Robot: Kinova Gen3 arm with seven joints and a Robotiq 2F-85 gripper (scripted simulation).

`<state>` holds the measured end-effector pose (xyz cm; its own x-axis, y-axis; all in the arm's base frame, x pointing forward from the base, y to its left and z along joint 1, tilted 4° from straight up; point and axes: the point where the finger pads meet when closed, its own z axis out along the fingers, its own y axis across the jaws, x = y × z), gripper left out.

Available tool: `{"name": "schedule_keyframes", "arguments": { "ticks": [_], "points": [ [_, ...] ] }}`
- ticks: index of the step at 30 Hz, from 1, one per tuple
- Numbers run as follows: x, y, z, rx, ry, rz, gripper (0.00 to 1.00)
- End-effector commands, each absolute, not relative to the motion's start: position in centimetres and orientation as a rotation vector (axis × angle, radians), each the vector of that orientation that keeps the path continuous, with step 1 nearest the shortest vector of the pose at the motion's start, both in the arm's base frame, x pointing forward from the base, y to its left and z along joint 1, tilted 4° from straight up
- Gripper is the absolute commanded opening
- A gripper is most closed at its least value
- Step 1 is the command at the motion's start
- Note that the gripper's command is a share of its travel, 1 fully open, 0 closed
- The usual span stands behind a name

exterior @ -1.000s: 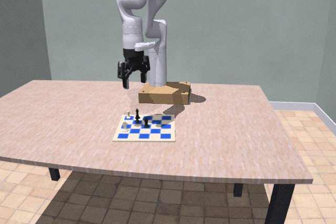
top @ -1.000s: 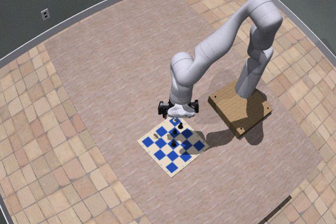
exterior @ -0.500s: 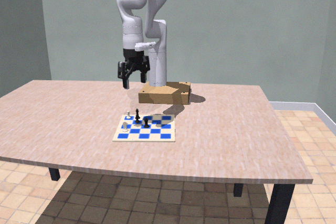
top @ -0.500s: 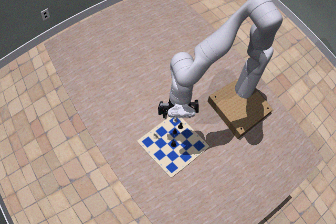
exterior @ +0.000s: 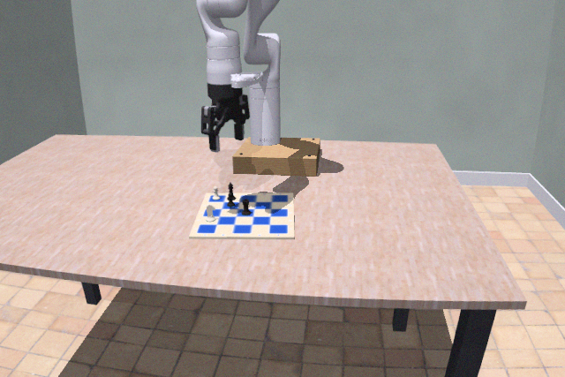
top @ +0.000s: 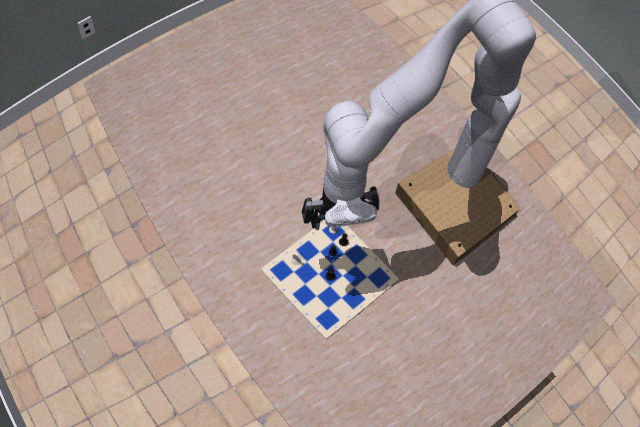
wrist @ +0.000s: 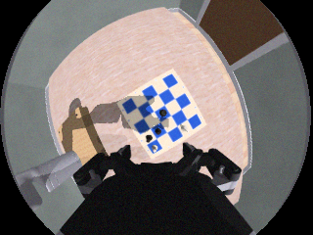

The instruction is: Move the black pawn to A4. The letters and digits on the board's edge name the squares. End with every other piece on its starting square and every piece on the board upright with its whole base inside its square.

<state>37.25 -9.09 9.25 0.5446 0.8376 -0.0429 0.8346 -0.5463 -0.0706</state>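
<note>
The blue and cream chessboard (top: 330,281) lies on the table; it also shows in the exterior view (exterior: 243,215) and the wrist view (wrist: 163,113). A short black piece with a round head, apparently the black pawn (top: 329,273), stands near the board's middle (exterior: 246,205). Two more black pieces (top: 343,239) (top: 333,251) stand near the far corner and overlap in the exterior view (exterior: 231,194). A white pawn (exterior: 215,191) is on the far left corner square, and another white piece (exterior: 209,212) is on the left edge. My gripper (exterior: 225,139) hangs open and empty, high above that far corner.
The arm's wooden mounting block (exterior: 275,158) stands just behind the board, to its right. The arm casts a shadow over the board's far right squares. The board's edge letters are too small to read.
</note>
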Motion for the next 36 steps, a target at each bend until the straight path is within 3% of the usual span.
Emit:
{"name": "schedule_keyframes", "arguments": {
  "ticks": [1, 18, 36],
  "points": [
    [37.2, -9.3, 9.2, -2.723, -1.476, 0.110, 1.00],
    [36.3, -9.5, 8.2, -2.372, -1.940, 0.141, 1.00],
    [35.3, -9.8, 6.7, -1.611, -2.548, 0.132, 1.00]
  ]
}}
